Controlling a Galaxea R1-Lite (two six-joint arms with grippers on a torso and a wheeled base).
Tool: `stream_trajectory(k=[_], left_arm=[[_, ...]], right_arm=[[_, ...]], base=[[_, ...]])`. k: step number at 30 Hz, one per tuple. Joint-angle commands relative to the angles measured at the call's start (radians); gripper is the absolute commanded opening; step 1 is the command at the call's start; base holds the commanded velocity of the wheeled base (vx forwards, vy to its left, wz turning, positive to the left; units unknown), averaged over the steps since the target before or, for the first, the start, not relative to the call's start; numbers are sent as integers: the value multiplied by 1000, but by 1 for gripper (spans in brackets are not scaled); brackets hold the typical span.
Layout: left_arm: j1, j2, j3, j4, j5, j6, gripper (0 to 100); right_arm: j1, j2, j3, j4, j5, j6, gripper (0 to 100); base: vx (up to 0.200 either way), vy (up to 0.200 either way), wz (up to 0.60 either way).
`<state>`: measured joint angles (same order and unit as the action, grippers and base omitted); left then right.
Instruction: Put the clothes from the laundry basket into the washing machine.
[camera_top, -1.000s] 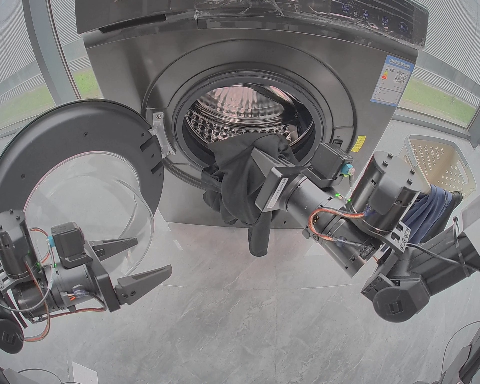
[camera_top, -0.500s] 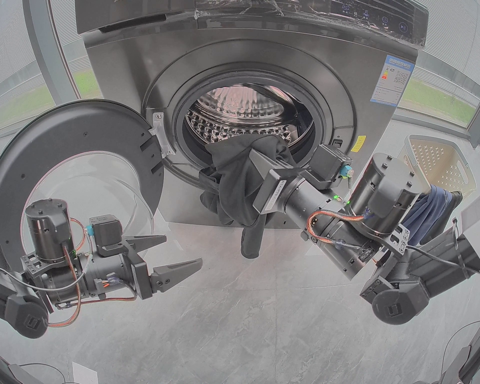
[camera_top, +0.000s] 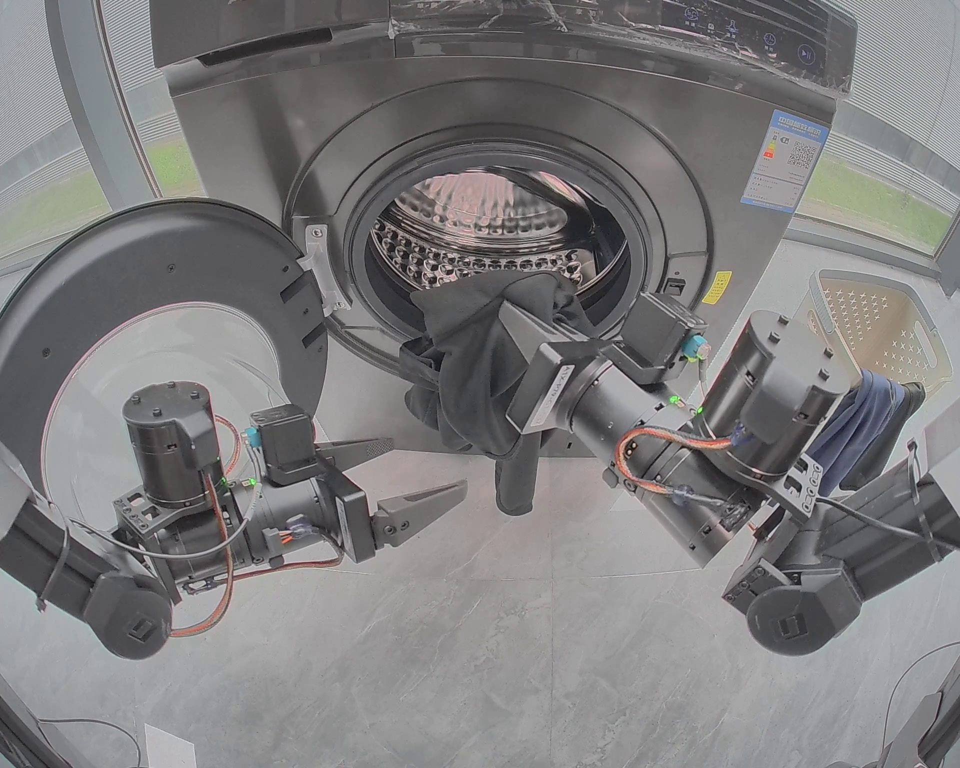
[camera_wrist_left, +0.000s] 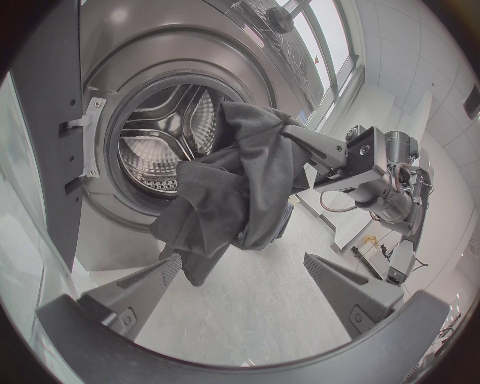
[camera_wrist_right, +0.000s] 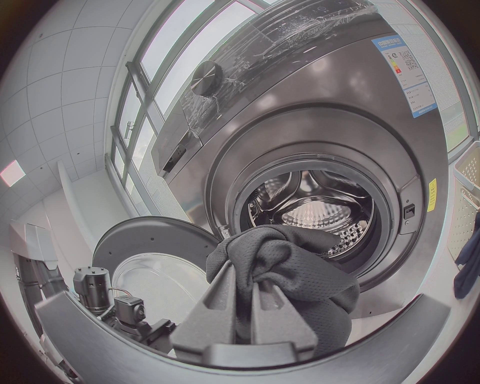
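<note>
My right gripper (camera_top: 512, 322) is shut on a black garment (camera_top: 478, 360), held at the lower rim of the washing machine's (camera_top: 500, 150) round opening. The cloth (camera_wrist_left: 235, 190) drapes down in front of the opening, one end hanging toward the floor. In the right wrist view the fingers (camera_wrist_right: 245, 292) pinch the black garment (camera_wrist_right: 290, 275) just before the drum (camera_wrist_right: 315, 210). My left gripper (camera_top: 415, 475) hangs open low at the left, pointing toward the garment from below, apart from it. A dark blue cloth (camera_top: 860, 420) hangs over the laundry basket (camera_top: 880, 320) at the right.
The machine's round door (camera_top: 150, 300) stands swung open at the left, right behind my left arm. The grey tiled floor (camera_top: 480, 620) spreads in front of the machine. The laundry basket stands beside the machine's right side, behind my right arm.
My left arm has swung down and to the right, bringing its open gripper closer to the hanging garment. The right gripper has held about still, with the garment's hanging end swaying slightly.
</note>
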<state>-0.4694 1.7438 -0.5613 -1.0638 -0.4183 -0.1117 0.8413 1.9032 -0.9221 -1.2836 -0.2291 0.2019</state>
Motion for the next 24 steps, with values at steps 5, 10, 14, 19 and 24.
stream_trajectory(k=[5, 10, 14, 19, 24], left_arm=[[-11, 135, -29, -108, 42, 0, 100], [-32, 166, -60, -143, 62, 0, 100], [-49, 168, -77, -150, 59, -5, 100], [-75, 178, -100, -151, 58, -9, 100], [-83, 183, -141, -153, 61, -23, 100]], right_arm=[[12, -4, 12, -14, -1, -1, 0], [24, -4, 12, -16, -2, 1, 0], [24, -4, 12, -16, -4, 1, 0], [24, -4, 14, -16, -4, 1, 0], [24, -6, 17, -16, -4, 1, 0]], base=[[0, 0, 0], [0, 0, 0], [0, 0, 0], [0, 0, 0], [0, 0, 0]])
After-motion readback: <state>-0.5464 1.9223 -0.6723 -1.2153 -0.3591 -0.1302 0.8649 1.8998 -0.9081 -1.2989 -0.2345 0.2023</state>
